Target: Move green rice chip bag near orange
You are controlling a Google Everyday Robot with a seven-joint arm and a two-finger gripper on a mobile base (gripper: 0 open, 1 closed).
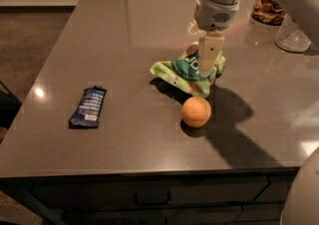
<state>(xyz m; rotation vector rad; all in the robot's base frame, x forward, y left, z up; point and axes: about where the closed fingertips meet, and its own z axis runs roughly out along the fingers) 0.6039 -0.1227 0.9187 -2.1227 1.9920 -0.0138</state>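
The green rice chip bag (183, 72) is crumpled, with its dark green logo facing up, and sits just behind the orange (196, 111) near the table's middle right. A narrow gap separates the bag's lower edge from the orange. My gripper (207, 67) comes down from above onto the bag's right part. Its fingers (209, 55) are open over the bag's top. The bag's left end sticks out over its shadow.
A dark blue wrapper bar (88, 106) lies at the left front of the grey table (124, 35). A clear glass (292, 35) and a jar of brown snacks (266, 9) stand at the back right. The table's front edge runs well below the orange.
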